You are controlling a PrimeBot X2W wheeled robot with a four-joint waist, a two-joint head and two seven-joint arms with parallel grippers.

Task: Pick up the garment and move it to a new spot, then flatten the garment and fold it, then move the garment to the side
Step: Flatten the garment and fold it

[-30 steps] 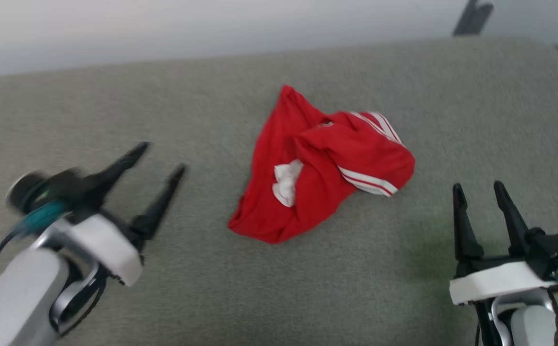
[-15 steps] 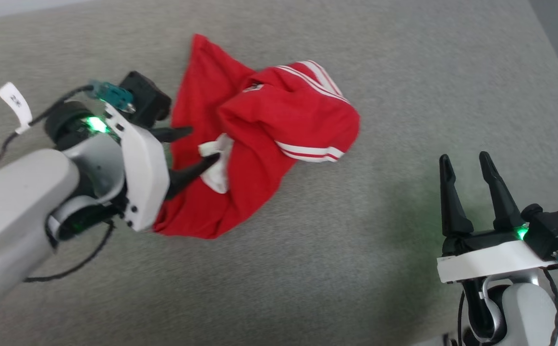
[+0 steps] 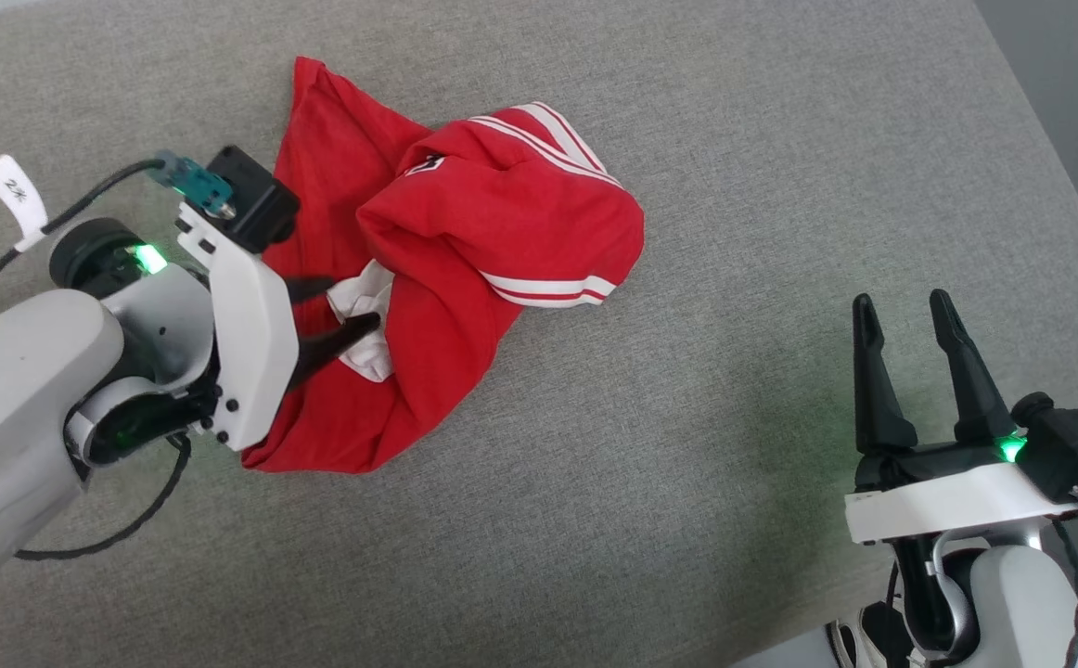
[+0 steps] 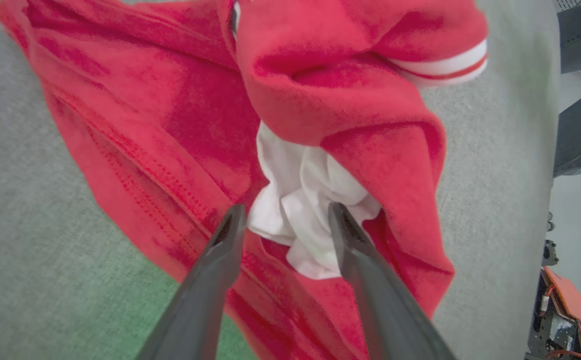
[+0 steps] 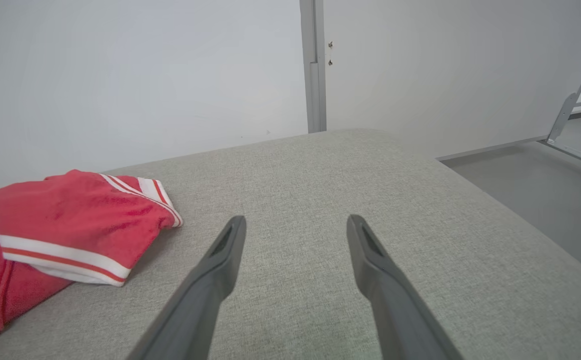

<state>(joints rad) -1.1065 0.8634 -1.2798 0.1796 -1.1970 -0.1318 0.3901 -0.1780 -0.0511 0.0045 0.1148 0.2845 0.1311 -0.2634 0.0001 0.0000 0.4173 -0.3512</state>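
The garment [image 3: 502, 213] lies crumpled on the grey cushioned surface [image 3: 687, 464], red with white-and-red striped trim and a bunch of white fabric [image 3: 363, 320] at its left side. My left gripper [image 3: 353, 301] reaches in from the left. It is open, with one fingertip on each side of the white bunch. In the left wrist view the white fabric [image 4: 305, 200] sits between the two fingers [image 4: 220, 260] of my left gripper [image 4: 285, 212], above the red garment [image 4: 170, 115]. My right gripper [image 3: 901, 299] stands open and empty at the lower right, well away from the garment [image 5: 70, 215].
The grey surface [image 5: 320, 175] curves off at its right edge to a grey floor [image 5: 545, 200]. A white wall [image 5: 120, 75] stands behind it, with a wheeled metal frame [image 5: 575, 150] at the far right. Dark trouser-like shapes [image 4: 580, 130] and orange equipment [image 4: 565, 300] lie beyond the edge.
The head camera has tilted down. My left gripper swung in from the lower left onto the garment, and its fingers have narrowed around the white bunch. The right gripper has moved a little sideways and down.
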